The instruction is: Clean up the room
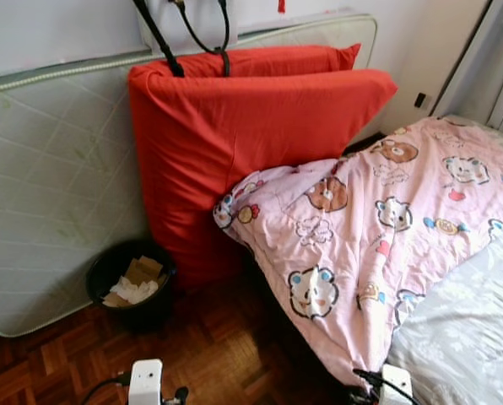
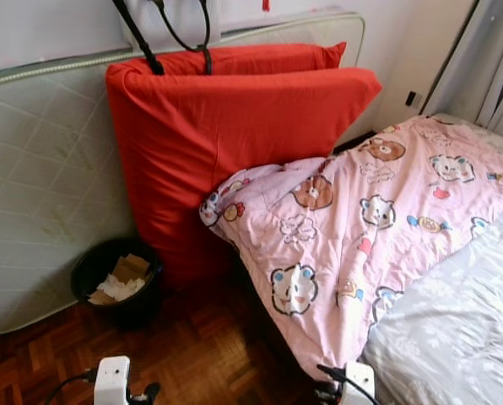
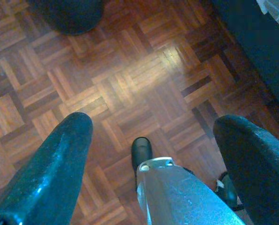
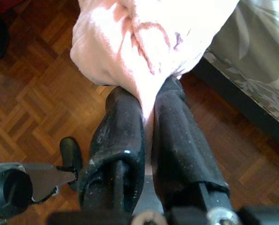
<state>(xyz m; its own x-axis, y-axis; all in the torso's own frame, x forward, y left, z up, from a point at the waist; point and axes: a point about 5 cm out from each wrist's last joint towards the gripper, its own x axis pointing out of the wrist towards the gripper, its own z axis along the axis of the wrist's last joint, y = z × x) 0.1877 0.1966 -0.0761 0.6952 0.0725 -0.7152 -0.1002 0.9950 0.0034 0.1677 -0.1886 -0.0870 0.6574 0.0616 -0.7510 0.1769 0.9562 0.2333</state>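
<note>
One pink cartoon-print quilt (image 1: pixel 378 228) is lying over the bed's edge, long axis running from 7 to 1 o'clock. Right gripper (image 4: pixel 151 101) is pinching its lower corner tightly; left gripper (image 3: pixel 153 129) is hanging wide apart, holding nothing.

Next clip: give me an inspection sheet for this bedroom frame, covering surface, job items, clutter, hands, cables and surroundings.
Surface: parquet floor.
Job's things: pink cartoon blanket draped over the bed, one corner hanging toward the floor.
Clutter: black waste bin holding paper scraps, standing beside the red cushions.
Hands: right hand shut on the blanket edge; left hand open above the floor.
Cables: black cords hanging on the wall above the cushions.
Surroundings: pale mattress leaning against the wall; curtain at far right.
</note>
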